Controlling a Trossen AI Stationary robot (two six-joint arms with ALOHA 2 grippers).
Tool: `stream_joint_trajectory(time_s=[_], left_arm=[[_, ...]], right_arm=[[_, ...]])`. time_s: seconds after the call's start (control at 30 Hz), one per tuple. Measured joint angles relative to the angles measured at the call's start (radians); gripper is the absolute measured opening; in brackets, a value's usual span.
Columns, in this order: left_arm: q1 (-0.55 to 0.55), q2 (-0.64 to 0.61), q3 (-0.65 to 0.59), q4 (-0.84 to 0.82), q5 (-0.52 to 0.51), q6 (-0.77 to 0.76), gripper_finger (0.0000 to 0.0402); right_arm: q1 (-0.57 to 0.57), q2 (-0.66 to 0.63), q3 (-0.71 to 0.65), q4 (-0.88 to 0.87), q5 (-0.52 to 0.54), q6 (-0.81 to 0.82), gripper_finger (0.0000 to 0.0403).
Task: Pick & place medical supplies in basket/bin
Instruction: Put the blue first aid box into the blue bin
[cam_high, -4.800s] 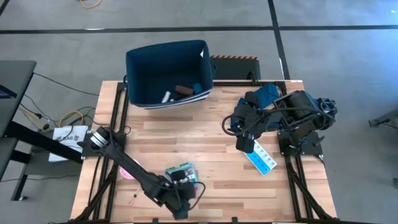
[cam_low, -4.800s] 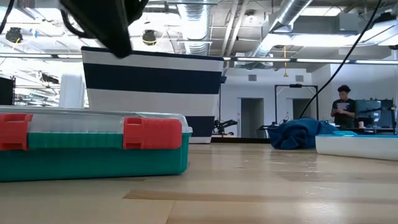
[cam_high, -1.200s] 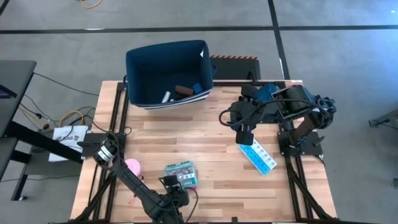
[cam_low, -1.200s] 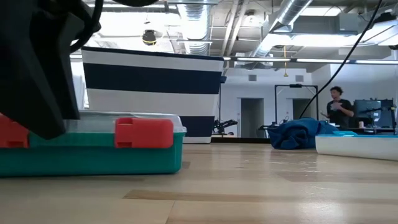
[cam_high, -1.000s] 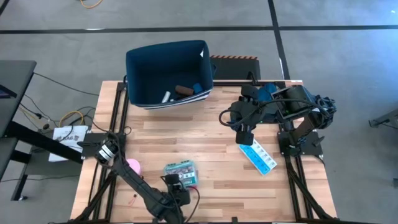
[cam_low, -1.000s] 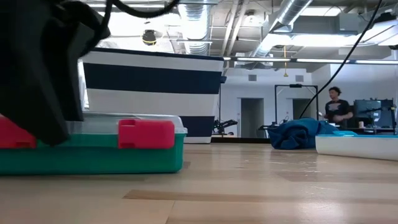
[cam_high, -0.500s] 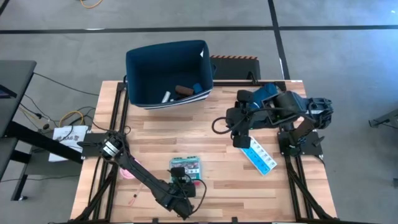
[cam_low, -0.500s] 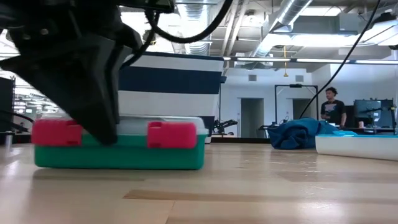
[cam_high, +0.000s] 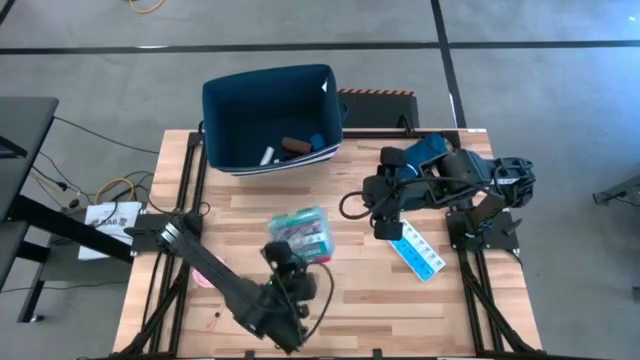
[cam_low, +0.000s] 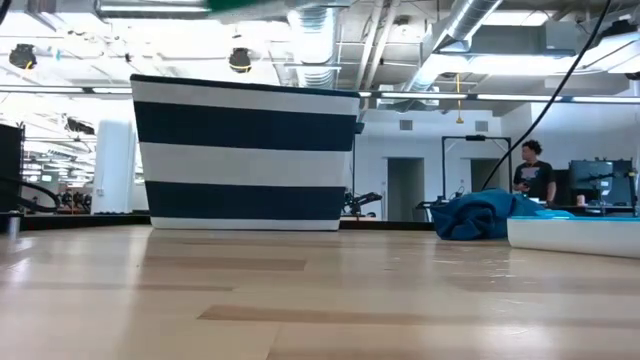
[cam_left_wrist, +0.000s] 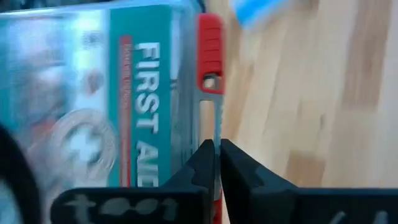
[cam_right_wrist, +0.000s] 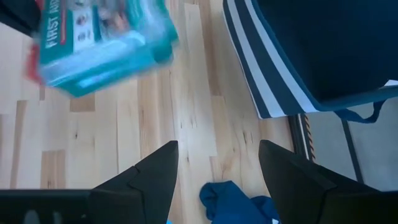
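High view: left gripper (cam_high: 287, 255) is carrying the teal first-aid box (cam_high: 300, 231) above the middle of the table (cam_high: 350, 200), between the front edge and the navy bin (cam_high: 268, 120), which is sitting at the far edge with a few small items lying in it. The box's long axis is running roughly across the table, slightly tilted, printed lid facing up. Right gripper (cam_high: 385, 228) is waiting on the right side, near the white-and-blue pill strip (cam_high: 420, 255). Low view: striped bin wall (cam_low: 245, 155) is standing upright on the wood; only a green sliver at the top edge is hinting at the box, clear of the tabletop. A person is standing far back in the room. Left wrist view: the fingers (cam_left_wrist: 202, 168) are pinching together on the box's (cam_left_wrist: 93, 106) latch edge beside the red clasp (cam_left_wrist: 210, 53); a thin rim grip, so the box is likely hanging off it. Right wrist view: fingers (cam_right_wrist: 149, 177) are spread apart, holding nothing; box (cam_right_wrist: 102, 43) is showing airborne and tilted, bin (cam_right_wrist: 311, 56) beyond. Judgement: the carry should be going slowly and high enough to clear the bin's near wall, with the long axis lining up with the bin's length before letting go, since the edge grip could be letting the box swing or slip.
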Motion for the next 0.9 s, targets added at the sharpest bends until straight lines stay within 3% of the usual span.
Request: stream_joint_trajectory(time_s=[0.17, 0.43, 0.7, 0.9], left_arm=[[0.111, -0.123, 0.071, -0.022, -0.145, 0.005, 0.0000], [0.447, -0.310, 0.070, -0.018, -0.126, 0.089, 0.0000], [0.852, -0.292, 0.070, -0.005, 0.080, 0.216, 0.0001], [1.037, -0.173, 0.068, 0.074, 0.213, 0.346, 0.0004]], right_arm=[[-0.005, 0.000, 0.000, -0.001, 0.001, 0.077, 0.0216], [-0.003, 0.000, 0.000, -0.001, 0.000, 0.118, 0.0216], [-0.004, 0.000, 0.000, 0.002, 0.002, 0.184, 0.0216], [-0.006, 0.000, 0.000, 0.002, -0.001, 0.184, 0.0216]])
